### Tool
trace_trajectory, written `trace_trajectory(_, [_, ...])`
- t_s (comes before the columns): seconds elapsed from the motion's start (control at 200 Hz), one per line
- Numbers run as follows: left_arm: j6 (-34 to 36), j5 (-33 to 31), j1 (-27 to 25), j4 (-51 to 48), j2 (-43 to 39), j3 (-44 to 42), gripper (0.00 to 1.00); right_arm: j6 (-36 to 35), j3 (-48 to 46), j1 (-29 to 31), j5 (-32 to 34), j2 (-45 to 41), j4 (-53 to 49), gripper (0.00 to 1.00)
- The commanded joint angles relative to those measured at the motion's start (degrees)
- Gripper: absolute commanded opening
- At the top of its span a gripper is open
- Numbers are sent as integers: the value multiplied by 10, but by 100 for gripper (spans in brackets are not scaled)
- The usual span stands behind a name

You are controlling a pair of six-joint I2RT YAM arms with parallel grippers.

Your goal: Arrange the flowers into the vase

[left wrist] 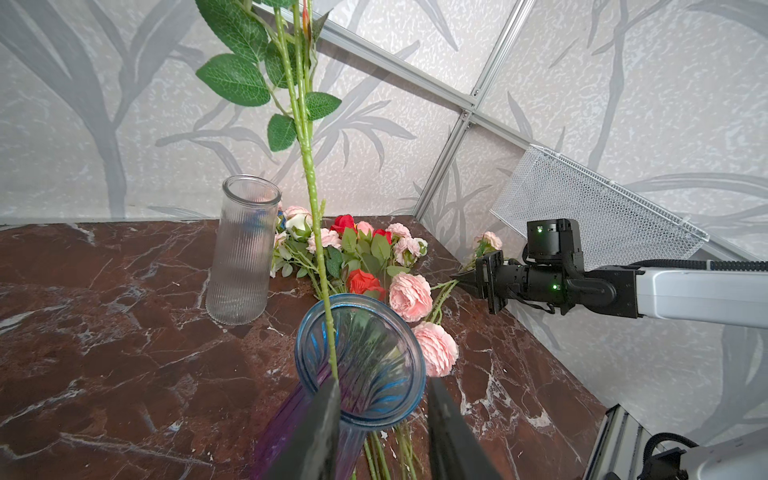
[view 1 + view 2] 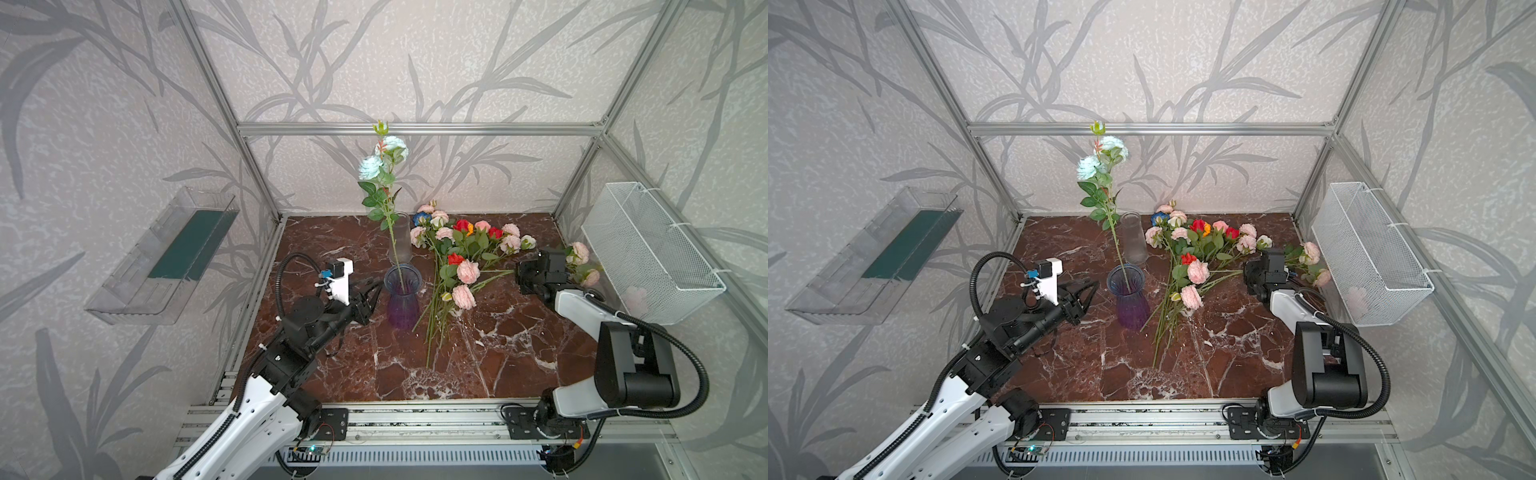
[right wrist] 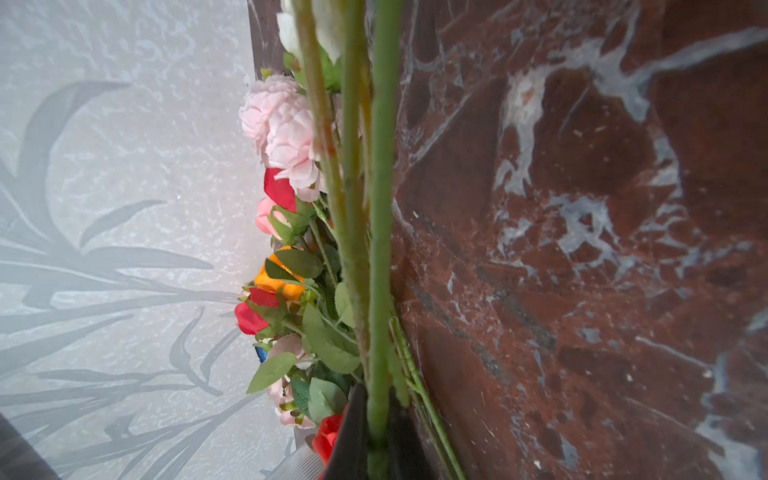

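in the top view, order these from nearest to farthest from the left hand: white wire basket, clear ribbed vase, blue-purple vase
1. blue-purple vase, right beside the left hand.
2. clear ribbed vase, behind the first vase, toward the back wall.
3. white wire basket, on the far right wall.

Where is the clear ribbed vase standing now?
In both top views the clear ribbed vase stands upright near the back middle, behind the blue-purple vase and left of the loose flowers.
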Motion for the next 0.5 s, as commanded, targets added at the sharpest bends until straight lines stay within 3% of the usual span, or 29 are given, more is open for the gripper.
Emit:
trace_trajectory(0.0, [-8,-1,-3,8,-16,-6,37,16,19,9,-28,-8,18,2])
trace_trajectory(0.15, [-10,-5,-3,12,-17,-10,37,63,28,22,-40,25,31,31])
trace_trajectory(0.29, [-11,-7,-3,10,-18,-9,37,119,-29,21,-41,29,112,32])
trace_trajectory(0.495, [-10,-15,-3,8,-17,-13,37,133,-69,20,-60,29,196,25])
